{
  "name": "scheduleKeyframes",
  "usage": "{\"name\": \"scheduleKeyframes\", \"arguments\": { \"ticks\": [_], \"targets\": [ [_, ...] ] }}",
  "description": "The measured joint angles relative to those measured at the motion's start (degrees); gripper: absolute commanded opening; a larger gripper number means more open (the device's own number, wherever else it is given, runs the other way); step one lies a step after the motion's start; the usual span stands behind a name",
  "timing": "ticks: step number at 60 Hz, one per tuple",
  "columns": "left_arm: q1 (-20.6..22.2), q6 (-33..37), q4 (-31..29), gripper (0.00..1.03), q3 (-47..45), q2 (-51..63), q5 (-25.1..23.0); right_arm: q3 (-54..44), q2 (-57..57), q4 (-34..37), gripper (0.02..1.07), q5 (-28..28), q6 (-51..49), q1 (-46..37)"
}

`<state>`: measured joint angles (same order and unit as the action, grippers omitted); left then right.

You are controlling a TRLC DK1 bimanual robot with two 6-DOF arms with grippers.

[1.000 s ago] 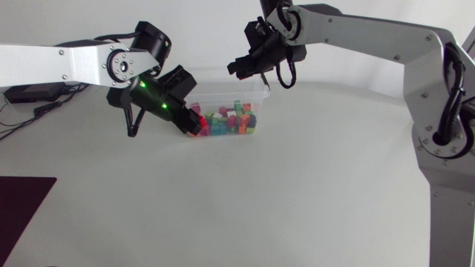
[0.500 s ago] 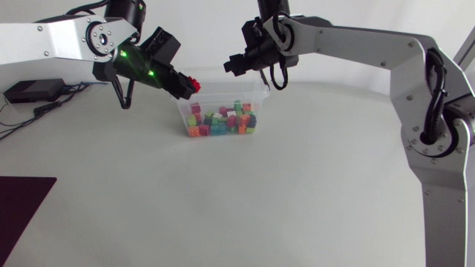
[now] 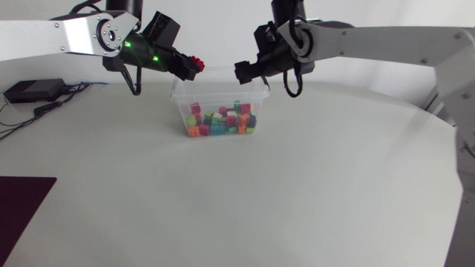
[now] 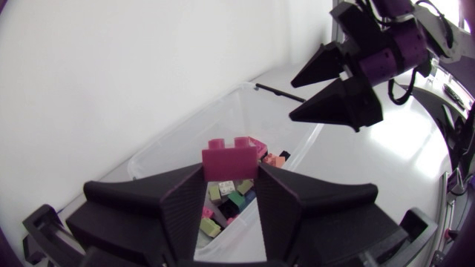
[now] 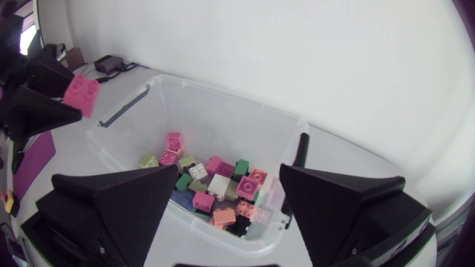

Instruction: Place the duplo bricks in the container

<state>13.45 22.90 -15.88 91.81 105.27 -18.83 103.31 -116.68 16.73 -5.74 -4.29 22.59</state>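
Two arms up over the far part of the surface [image 3: 260,200], one from each side, both ending above the clear plastic container [image 3: 261,90]. On the left arm [image 3: 82,33], left jaws clamped on a single pink duplo brick [image 3: 196,62], gripped from two sides, studs upward, most of the brick standing proud of the black wedges. Brick in the air over the container's left end, clear of the rim and touching nothing else; from the left wrist, open tub just below and ahead of it. On the right arm [image 3: 371,41], right jaws spread wide apart with nothing between them, hovering above the container's far right corner, no contact with the plastic visible. Tips of the right jaws turned toward the held brick, a plain gap between the two arms' ends. Inside the container, many loose bricks [image 3: 221,121] in a low jumble: pink, green, orange, white and yellow among them, covering only part of the floor, with bricks reaching the left end too. Off to the far left of the surface, a small black box [image 3: 33,90] with cables; at the near left corner, a dark red mat [image 3: 22,200].
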Motion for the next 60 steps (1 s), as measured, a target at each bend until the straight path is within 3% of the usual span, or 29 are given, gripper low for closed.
{"name": "scheduleKeyframes", "arguments": {
  "ticks": [22,29,33,36,40,45,60],
  "targets": [
    [0.17,-3.02,7.28,0.35,1.92,4.0,-0.24,-17.86,15.3,-5.86,1.03,0.02,-0.44,-2.95],
    [0.22,-3.45,8.35,0.41,3.3,5.46,-0.24,-22.25,17.7,-6.62,1.03,0.0,-0.92,-3.23],
    [0.22,-3.45,8.55,0.48,3.96,6.08,-0.24,-24.04,19.02,-6.71,1.03,0.02,-1.4,-3.54],
    [0.22,-3.45,9.01,0.59,4.31,6.49,-0.26,-25.16,20.04,-6.71,1.03,0.02,-1.57,-3.65],
    [0.22,-3.48,9.9,0.82,4.63,7.1,-0.24,-26.58,21.46,-7.5,1.03,0.22,-1.79,-3.91],
    [0.35,-3.48,11.04,0.95,5.14,8.26,0.07,-28.28,23.41,-8.26,1.03,0.79,-2.14,-3.96],
    [0.76,-3.63,13.79,0.98,5.35,9.73,2.56,-32.13,28.41,-8.46,1.03,1.38,-2.78,-4.83]
  ]
}}
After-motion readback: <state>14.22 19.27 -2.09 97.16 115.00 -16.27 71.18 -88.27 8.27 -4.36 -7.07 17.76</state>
